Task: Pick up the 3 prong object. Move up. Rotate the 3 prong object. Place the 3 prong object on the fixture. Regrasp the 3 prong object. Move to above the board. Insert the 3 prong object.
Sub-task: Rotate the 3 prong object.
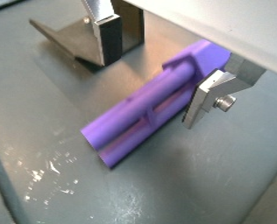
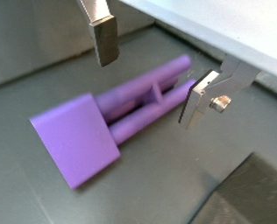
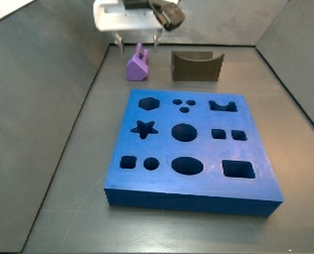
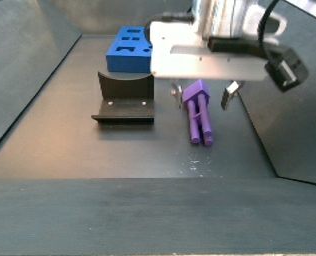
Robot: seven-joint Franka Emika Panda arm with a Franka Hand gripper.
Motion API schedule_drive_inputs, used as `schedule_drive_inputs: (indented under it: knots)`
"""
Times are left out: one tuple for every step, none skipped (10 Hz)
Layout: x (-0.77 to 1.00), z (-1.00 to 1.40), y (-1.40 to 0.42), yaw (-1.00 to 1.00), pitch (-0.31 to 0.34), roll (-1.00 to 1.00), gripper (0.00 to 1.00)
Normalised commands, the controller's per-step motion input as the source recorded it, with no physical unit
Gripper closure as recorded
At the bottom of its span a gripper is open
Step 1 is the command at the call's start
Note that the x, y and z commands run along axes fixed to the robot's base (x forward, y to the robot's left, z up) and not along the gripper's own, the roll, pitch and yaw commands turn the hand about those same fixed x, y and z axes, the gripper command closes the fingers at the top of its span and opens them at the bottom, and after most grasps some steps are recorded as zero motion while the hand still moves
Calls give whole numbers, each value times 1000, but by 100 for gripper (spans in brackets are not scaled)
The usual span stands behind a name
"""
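The gripper (image 2: 147, 70), its flat silver fingers (image 2: 102, 31) spread apart, straddles one end of the smooth purple 3 prong object (image 2: 124, 114) lying on the scuffed grey floor (image 1: 59, 188), the notched dark fixture (image 3: 196, 66) just beside it above the blue cut-out board (image 3: 187, 149).

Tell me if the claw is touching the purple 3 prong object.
Cannot tell. In a wrist view the claw straddles the 3 prong object; one finger meets its edge, but neither contact nor gap shows plainly.
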Motion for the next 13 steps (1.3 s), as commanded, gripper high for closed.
schedule_drive_inputs:
  knots:
    - [-17, 1000, 7, -23, 84, 52, 0]
    - [-26, 1000, 7, -24, 83, 73, 0]
    - [-33, 948, 8, -19, 81, 87, 0]
    - [-37, 857, 5, -15, 80, 94, 0]
    - [-34, 679, 2, -8, 78, 110, 0]
    - [0, 0, 0, 1000, 0, 0, 0]
    - [1, -177, -9, 1000, 1, 1, 0]
    - [14, -274, -6, 1000, 0, 2, 0]
    - [50, -185, 0, 1000, -3, 2, 0]
    - [46, -129, -3, 1000, -3, 2, 0]
    - [31, -65, -3, 1000, -4, 1, 0]
    - [27, -51, -3, 1000, -5, 1, 0]
    - [30, -43, -3, 1000, -5, 1, 0]
